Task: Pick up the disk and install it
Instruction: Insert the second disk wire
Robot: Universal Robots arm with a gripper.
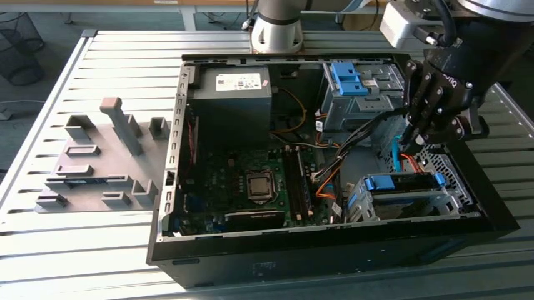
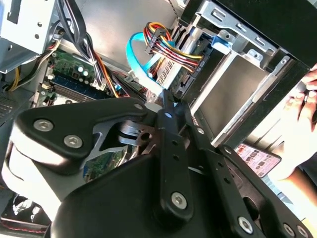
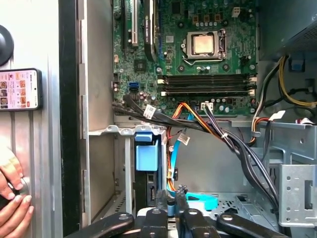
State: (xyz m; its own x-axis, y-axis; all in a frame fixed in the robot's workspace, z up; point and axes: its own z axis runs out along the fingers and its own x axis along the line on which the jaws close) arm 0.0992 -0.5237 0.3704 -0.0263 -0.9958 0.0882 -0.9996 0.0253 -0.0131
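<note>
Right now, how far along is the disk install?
Done, apparently: the disk sits in its bay. In hand: unclear; the gripper hangs above it near the cables. Left: full seating can't be confirmed.

Bkgd: slatted light-metal desk (image 1: 100, 250) fills most of the exterior view, w/ bright glare on the slats. Beyond its far edge, grey floor (image 1: 59, 22); a black wire-mesh bin (image 1: 17, 47) stands at the exterior view's upper left. A strip of pale wood furniture (image 1: 209, 5) runs along the top edge.
</note>
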